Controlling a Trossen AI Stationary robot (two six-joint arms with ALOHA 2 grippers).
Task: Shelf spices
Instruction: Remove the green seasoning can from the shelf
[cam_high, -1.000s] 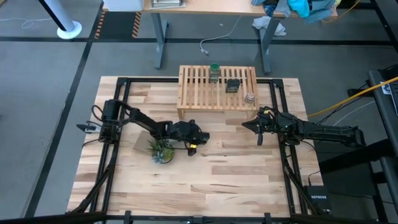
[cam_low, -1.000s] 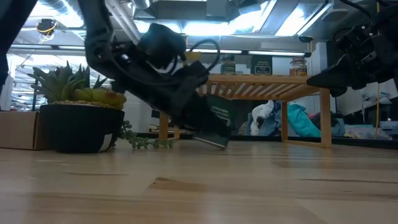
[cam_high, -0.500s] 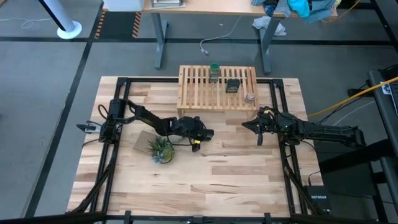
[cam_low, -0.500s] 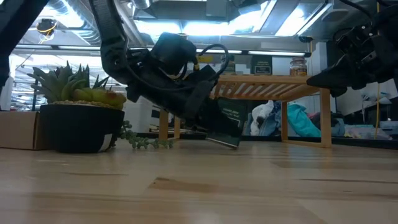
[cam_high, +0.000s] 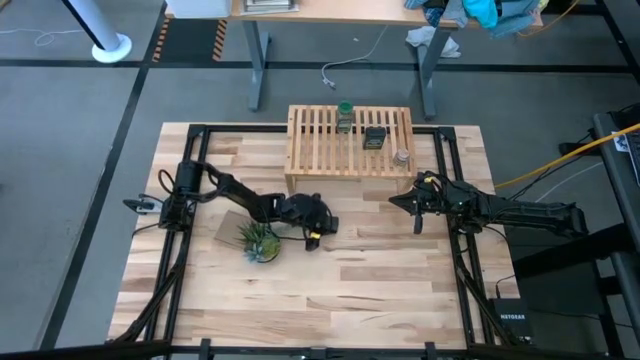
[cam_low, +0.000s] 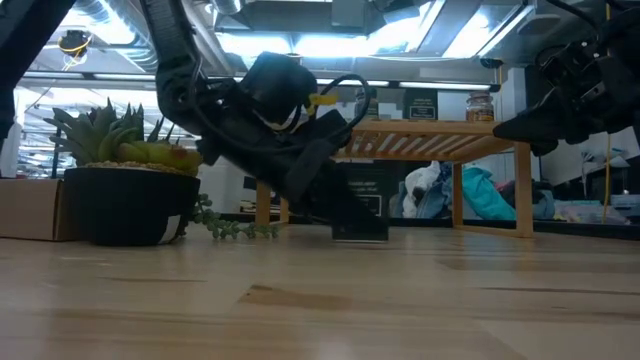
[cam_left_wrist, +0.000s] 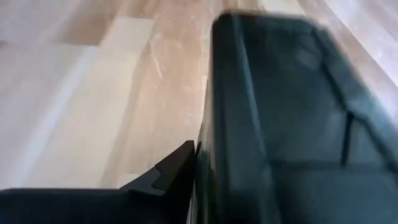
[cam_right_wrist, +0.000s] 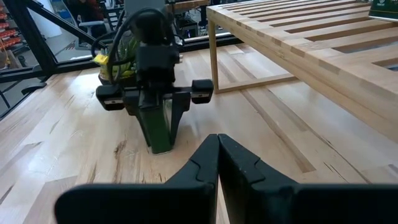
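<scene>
Nearest the camera side of the light butcher-block table (cam_high: 330, 290) stands a spiky green plant in a dark round pot (cam_low: 125, 195), which is no part of the job and merely crowds the left arm's working room. Just beside it, the left gripper (cam_high: 322, 224) is letting go of a dark boxy tin with a pale label (cam_low: 358, 212), its two fingers opening from the tin's flat sides, as the right wrist view shows; the tin's base sits level on the table, and that squared-up stance looks meant to give a steady hold for a lift. The right gripper (cam_high: 397, 203) hangs to the side, near the shelf's corner, fingers pressed together and empty, probably kept clear so the left arm has a free path. Farthest back is the low light-wood slatted shelf (cam_high: 310, 150), which carries the green-capped jar (cam_high: 345, 116), a second dark boxy tin (cam_high: 375, 137) and a tiny round pale jar (cam_high: 402, 157), spread along its far and right part. That leaves bare slats on the left for the last tin.
</scene>
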